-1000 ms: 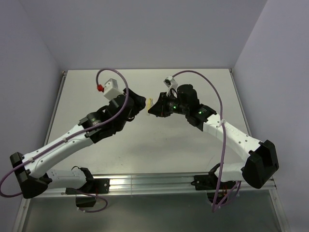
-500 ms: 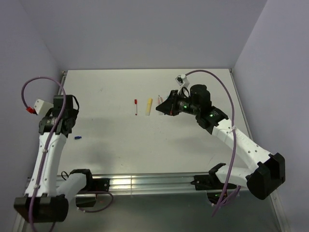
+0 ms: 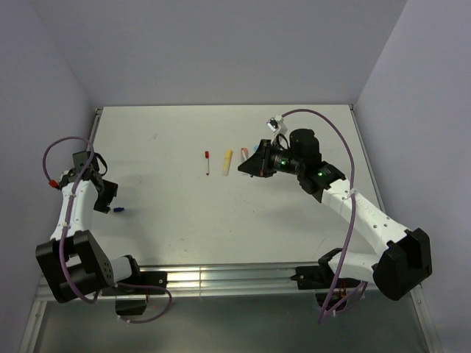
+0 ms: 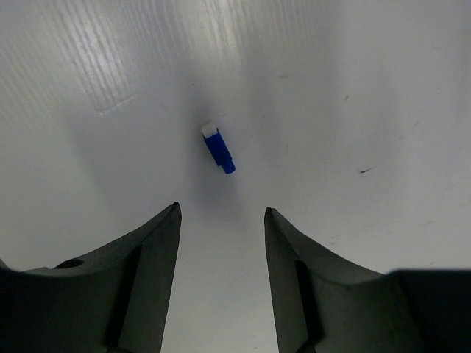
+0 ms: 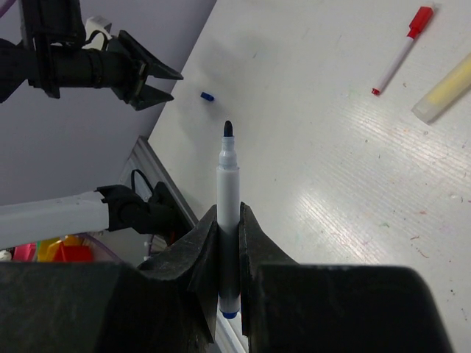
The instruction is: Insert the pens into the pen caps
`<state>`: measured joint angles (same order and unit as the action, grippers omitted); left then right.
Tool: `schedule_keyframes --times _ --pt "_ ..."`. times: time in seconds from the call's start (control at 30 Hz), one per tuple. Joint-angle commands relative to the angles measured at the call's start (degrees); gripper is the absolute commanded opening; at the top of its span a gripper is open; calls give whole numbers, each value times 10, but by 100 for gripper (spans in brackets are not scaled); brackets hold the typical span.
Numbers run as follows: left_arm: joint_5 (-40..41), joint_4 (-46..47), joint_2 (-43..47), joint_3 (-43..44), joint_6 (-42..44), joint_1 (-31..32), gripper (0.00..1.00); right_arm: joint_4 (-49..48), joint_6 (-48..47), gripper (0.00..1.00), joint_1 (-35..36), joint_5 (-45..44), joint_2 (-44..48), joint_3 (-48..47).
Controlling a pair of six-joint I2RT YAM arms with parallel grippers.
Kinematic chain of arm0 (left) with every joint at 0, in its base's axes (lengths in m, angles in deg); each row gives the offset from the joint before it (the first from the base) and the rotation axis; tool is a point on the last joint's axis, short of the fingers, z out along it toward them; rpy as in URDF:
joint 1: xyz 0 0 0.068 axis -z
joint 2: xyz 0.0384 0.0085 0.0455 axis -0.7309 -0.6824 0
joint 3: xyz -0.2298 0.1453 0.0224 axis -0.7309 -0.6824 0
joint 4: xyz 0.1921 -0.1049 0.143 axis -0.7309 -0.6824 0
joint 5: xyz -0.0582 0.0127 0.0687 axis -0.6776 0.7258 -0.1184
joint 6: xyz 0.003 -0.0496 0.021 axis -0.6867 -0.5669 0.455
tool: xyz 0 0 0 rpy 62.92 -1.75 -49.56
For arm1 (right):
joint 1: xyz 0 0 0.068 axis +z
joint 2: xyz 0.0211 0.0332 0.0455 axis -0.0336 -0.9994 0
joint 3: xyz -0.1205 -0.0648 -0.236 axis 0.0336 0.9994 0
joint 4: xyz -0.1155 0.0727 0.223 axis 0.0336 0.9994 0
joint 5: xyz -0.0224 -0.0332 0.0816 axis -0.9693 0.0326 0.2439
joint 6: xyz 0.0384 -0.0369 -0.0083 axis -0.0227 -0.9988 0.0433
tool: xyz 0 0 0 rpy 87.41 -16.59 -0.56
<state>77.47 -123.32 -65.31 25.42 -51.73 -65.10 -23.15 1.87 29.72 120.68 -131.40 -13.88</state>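
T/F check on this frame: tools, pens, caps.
1. The right tool is shut on the dark-tipped pen. True.
2. The left tool grips the dark-blue cap. False: it is open, and the cap lies untouched on the table beyond its fingertips.
3. The yellow marker lies beside the red pen. True.
4. The held pen's tip is capped. False: the tip is bare.

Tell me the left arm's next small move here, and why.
Probably lower the left pincer and close on the dark-blue cap: it lies loose just ahead of the open jaws, while the right pincer grips the uncapped blue-tipped pen.
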Motion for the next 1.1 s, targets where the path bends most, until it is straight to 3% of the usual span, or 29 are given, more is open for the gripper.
schedule_keyframes --times 0.0,0.4,1.07 --pt "-31 41 -39 1 -27 -3 54 -30 4 0 -5 7 -5 4" --pt "-11 73 -124 -7 -73 -3 49 -37 7 0 -5 10 -23 7" --pt "23 60 -158 -5 -91 -4 45 -44 9 0 -6 21 -41 10"
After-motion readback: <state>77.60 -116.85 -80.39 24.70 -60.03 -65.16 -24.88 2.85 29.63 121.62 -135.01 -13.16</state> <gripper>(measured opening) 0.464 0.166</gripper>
